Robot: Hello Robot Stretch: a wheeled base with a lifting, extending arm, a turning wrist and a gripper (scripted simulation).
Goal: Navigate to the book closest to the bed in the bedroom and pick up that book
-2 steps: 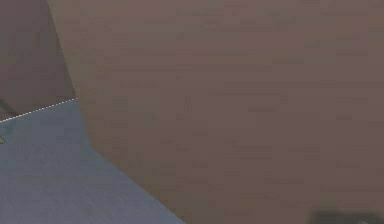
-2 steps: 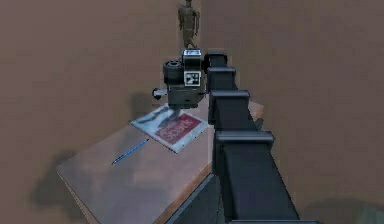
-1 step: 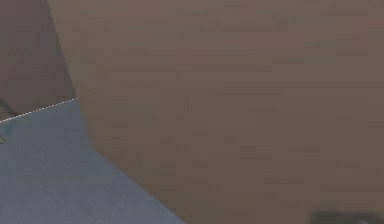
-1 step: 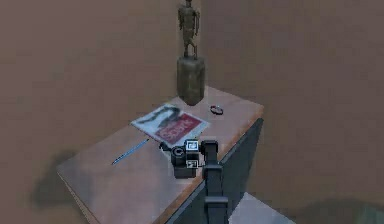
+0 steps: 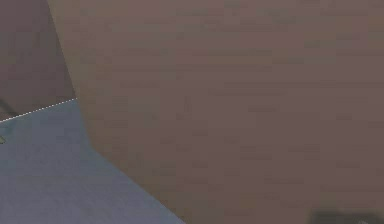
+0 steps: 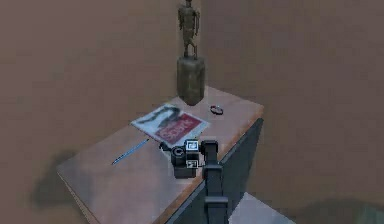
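Forward view: brown wall (image 5: 230, 100) close ahead, blue-grey floor (image 5: 45, 165) open at lower left.

Arm side view: claw (image 6: 168, 150) sits over the wooden cabinet top (image 6: 100, 175). The top's edge runs just right of the arm (image 6: 213, 190), and a dark side panel (image 6: 238, 160) drops below it. Wall close behind.

The book (image 6: 170, 122), white with a red cover, lies flat just beyond the claw's fingers; contact unclear. Cannot tell whether the claw holds anything.

The statue (image 6: 190, 50) stands farther out past the book. A small ring-like thing (image 6: 215, 109) is beyond-right of the claw, and a thin pen-like stick (image 6: 130, 155) is left of it.
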